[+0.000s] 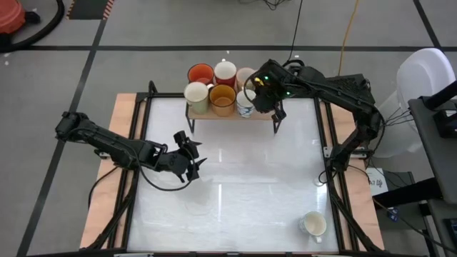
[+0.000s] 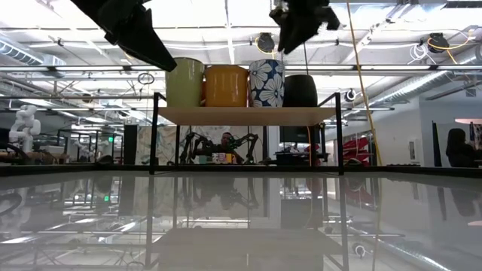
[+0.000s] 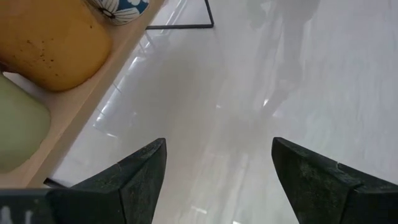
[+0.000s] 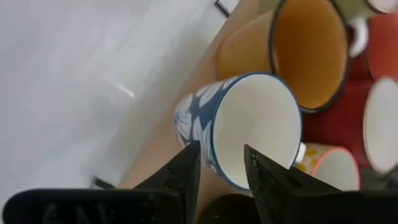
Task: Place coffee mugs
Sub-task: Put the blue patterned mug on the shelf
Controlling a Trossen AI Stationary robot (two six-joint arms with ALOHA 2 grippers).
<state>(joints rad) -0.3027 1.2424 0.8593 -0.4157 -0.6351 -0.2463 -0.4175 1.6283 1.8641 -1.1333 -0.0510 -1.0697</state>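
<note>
Several mugs stand on a wooden shelf (image 1: 214, 114) at the table's far middle: a cream one (image 1: 196, 94), an amber one (image 1: 222, 100), a blue-patterned one (image 1: 245, 106), and orange (image 1: 201, 73) and white ones (image 1: 225, 71) behind. In the low view a dark mug (image 2: 300, 90) stands right of the blue-patterned mug (image 2: 266, 83). A white mug (image 1: 312, 225) stands on its base near the table's near right corner. My right gripper (image 4: 222, 155) hovers just above the shelf's right end, slightly open and empty. My left gripper (image 1: 194, 158) is open and empty over the table's left middle.
The shelf stands on thin black legs (image 1: 275, 126) above the white tabletop (image 1: 235, 185). Black rails (image 1: 330, 143) run along the table's left and right sides. The room behind shows in the low view.
</note>
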